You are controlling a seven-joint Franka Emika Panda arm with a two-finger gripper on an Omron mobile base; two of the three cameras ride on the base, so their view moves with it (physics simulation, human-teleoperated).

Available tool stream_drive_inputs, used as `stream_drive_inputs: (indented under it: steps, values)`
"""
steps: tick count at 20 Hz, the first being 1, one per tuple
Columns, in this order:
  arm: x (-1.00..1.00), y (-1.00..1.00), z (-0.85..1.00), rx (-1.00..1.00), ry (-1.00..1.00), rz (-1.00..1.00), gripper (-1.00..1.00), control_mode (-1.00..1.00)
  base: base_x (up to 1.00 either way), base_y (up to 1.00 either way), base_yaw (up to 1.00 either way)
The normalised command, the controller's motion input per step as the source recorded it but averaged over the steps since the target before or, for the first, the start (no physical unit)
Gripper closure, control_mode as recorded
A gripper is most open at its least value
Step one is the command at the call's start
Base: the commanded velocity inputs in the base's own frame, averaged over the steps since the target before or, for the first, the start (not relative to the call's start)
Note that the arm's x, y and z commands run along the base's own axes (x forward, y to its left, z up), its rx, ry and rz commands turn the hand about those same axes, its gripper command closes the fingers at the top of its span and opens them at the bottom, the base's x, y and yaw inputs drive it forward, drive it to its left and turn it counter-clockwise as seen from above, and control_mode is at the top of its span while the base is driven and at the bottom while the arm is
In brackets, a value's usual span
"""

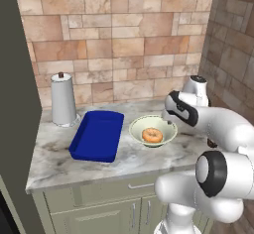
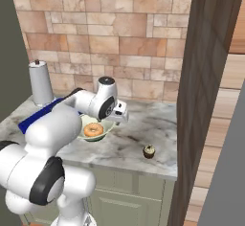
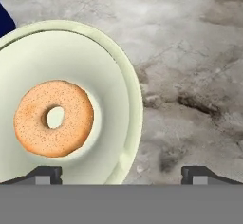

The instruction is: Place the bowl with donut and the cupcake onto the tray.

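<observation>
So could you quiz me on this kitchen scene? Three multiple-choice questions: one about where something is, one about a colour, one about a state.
1. Where is the donut?
A. in the bowl
B. in the tray
C. on the bare counter

2. What colour is the tray?
A. red
B. blue
C. white

3. How does the gripper stand?
A. shut on the cupcake
B. shut on the bowl
C. open

Answers: 1 A, the donut lies inside the bowl; 2 B, deep blue; 3 C, its fingertips stand wide apart over the bowl's rim, holding nothing.
</observation>
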Motion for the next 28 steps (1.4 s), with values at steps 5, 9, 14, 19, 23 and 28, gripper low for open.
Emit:
stream_drive_inputs:
  steps: [5,9,14,19,23,28]
  values:
    - [0.28,0.00,-0.23,0.01,-0.01,0.00,-1.00,-1.00,0.00,0.00,0.00]
    - [0.23,0.00,-0.22,0.03,0.00,0.00,-1.00,-1.00,0.00,0.00,0.00]
    - [0.21,0.00,-0.19,0.03,0.00,0.00,-1.00,-1.00,0.00,0.00,0.00]
    - [0.14,0.00,-0.23,0.04,0.00,0.00,-1.00,-1.00,0.00,0.00,0.00]
    - [0.11,0.00,-0.23,0.04,0.00,0.00,-1.00,-1.00,0.00,0.00,0.00]
    - [0.07,0.00,-0.22,0.03,0.01,0.00,1.00,-1.00,0.00,0.00,0.00]
